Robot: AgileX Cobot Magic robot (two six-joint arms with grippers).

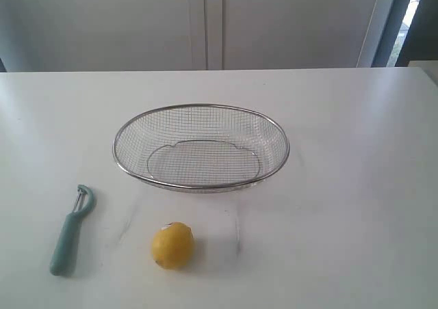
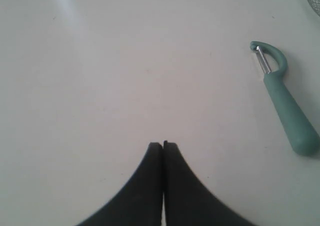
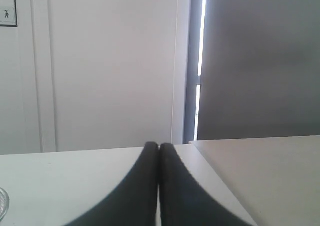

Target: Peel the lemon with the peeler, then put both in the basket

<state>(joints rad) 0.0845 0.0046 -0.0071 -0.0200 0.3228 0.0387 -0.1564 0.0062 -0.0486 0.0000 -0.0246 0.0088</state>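
A small yellow lemon [image 1: 172, 245] rests on the white table near the front, just in front of the wire mesh basket [image 1: 200, 108], which is empty. The teal-handled peeler [image 1: 70, 232] lies flat to the left of the lemon, blade end pointing toward the back. The left wrist view also shows the peeler [image 2: 286, 100], lying apart from my left gripper [image 2: 163, 145], which is shut with nothing in it. My right gripper [image 3: 159, 146] is shut and empty, facing the wall over the table. Neither gripper appears in the exterior view.
The white table [image 1: 356, 186] ends at a far edge before a pale wall [image 1: 205, 22]. In the right wrist view a second tabletop [image 3: 270, 171] adjoins the table, and a sliver of the basket rim [image 3: 2, 202] shows at the picture's edge.
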